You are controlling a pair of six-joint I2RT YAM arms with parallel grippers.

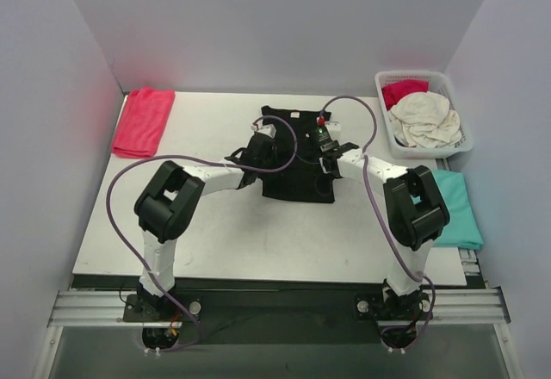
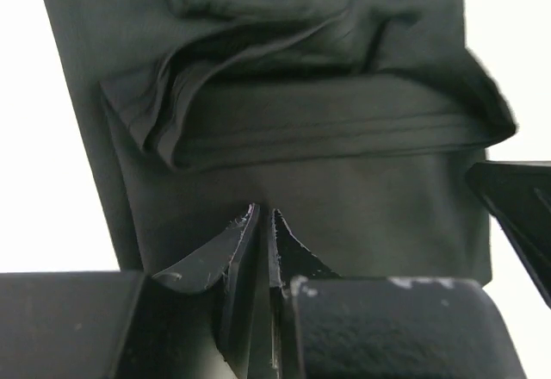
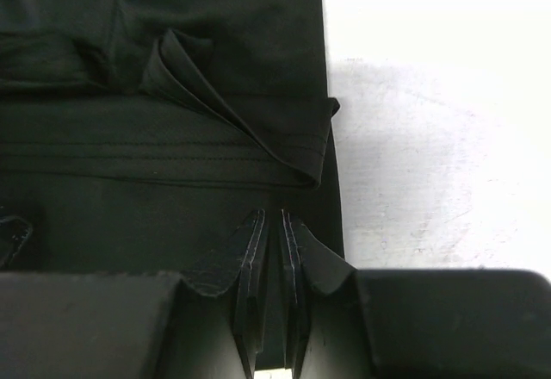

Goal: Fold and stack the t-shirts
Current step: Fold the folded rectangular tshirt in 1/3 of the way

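Black t-shirt lies mid-worktop, partly folded, with both arms reaching onto it. From the top view its left and right edges are hidden under the wrists and purple cables, so the outline is hard to read.

Left jaws: down on the shirt's left side. In the left wrist view they are drawn to a thin slit on the cloth and seem to nip it. It is black on black, so the pinched bit itself can't be made out. A rolled hem fold lies just beyond the tips. The bright worktop on either side is blown out white.

Right jaws: same story on the shirt's right side. They are closed to a narrow slit on the cloth, close to its right edge, with a loose flap folded over just ahead. The lower part of both wrist views is blocked by the gripper bodies.

Red t-shirt lies flat and folded at the far-left corner. Teal t-shirt is at the right edge, its near-left part covered by the right arm. The white basket at far right holds a crumpled cream shirt on top and a red one behind it. How many pieces lie underneath can't be told. The left arm hides a patch of worktop.
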